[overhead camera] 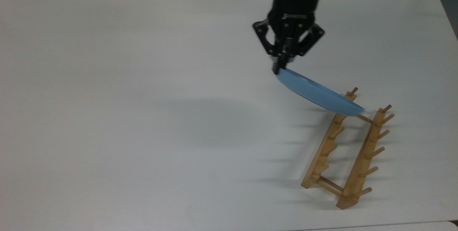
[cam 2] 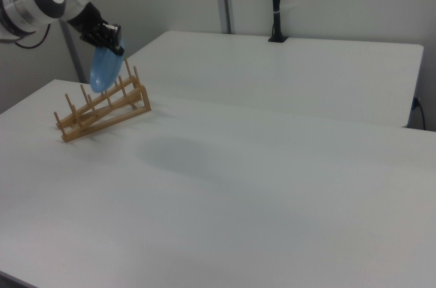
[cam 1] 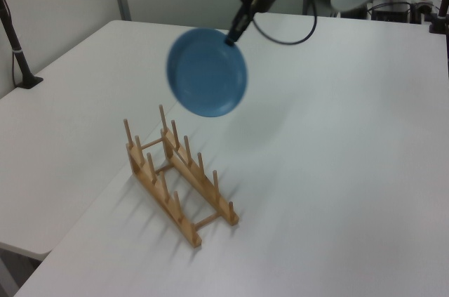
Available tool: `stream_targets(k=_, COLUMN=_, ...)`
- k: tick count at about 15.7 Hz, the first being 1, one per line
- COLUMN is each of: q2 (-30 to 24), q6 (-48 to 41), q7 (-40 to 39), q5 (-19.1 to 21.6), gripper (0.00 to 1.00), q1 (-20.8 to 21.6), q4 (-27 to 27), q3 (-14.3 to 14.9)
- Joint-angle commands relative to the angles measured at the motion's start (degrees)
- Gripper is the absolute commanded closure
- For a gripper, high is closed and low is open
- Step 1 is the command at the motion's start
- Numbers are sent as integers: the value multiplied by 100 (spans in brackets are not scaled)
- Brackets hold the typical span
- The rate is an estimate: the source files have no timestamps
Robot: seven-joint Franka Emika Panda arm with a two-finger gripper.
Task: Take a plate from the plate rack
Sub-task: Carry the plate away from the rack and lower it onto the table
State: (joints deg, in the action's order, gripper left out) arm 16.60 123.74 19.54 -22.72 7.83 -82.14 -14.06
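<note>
Gripping the round, matte light-blue plate [overhead camera: 318, 95] by its upper rim, the black two-finger gripper [overhead camera: 279, 69] on the white arm has its fingers pinched narrow on the edge, and the plate hangs tilted below it in the air. In the left view the plate [cam 1: 207, 72] is plainly clear of the light wooden plate rack [cam 1: 179, 181] with its two peg-lined rails, hanging above and beyond the rack's far end with open space between them; in the top view its lower edge only overlaps the far pegs of the rack [overhead camera: 349, 152] by line of sight. In the right view the plate [cam 2: 105, 69] shows edge-on above the rack [cam 2: 102, 107], held by the gripper [cam 2: 109, 44]. The rack's slots stand bare on the white table [overhead camera: 143, 80]. I judge the pick itself done: the plate is out of the pegs and carried. What may be left is only to take it well away or set it down, which the task does not spell out. White lettering sits on the gripper body in the top view, too small to read with confidence.
</note>
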Motion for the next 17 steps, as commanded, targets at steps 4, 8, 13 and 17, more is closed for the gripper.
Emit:
stream_targets(k=4, q2=-474, q6=-1658, q7=-2478, q5=1358, gripper=100, q1=-799, q4=-346, q3=88)
stream_targets(k=8, q2=-465, q6=-2301, q7=-3577, q5=1385, gripper=100, q1=-1081, q4=-416, q3=386)
stream_targets(k=13, q2=-439, q6=-2267, q7=-4677, q5=1402, gripper=100, q1=-1468, q4=-1030, q3=667)
stream_targets(k=17, q2=-202, q6=-2101, q7=-5239, q5=1411, gripper=100, q1=-1635, q4=-1392, q3=852)
